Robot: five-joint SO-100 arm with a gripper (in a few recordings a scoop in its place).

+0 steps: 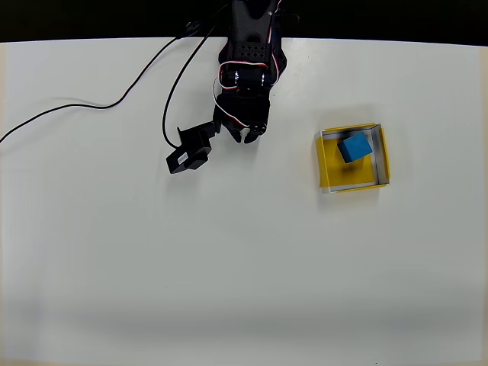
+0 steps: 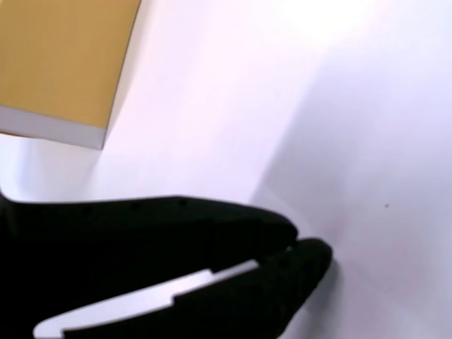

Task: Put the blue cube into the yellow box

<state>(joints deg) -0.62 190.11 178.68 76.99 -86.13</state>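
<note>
I see the cube (image 1: 355, 147) sitting inside the box (image 1: 329, 164) in the overhead view, tucked toward the far right corner and lying a little askew to the walls, so I judge the task done as things lie. The box sits on the right side of the table (image 1: 244, 267), well apart from my arm.

The gripper (image 1: 245, 136) hangs near the far edge of the table at centre, left of the box, with nothing between its fingers. In the wrist view the two black fingers (image 2: 304, 258) meet at the tips with no gap, so I read it as clenched and empty. I take that pose as a resting one: clear of the box, so it cannot knock a wall or nudge the cube out.

In the wrist view a yellow wall with a pale edge shows at the upper left; I take it for the box's side, which suggests the camera points toward it.

A black cable (image 1: 164, 107) trails over the far left of the table, away from the box and harmless there.
</note>
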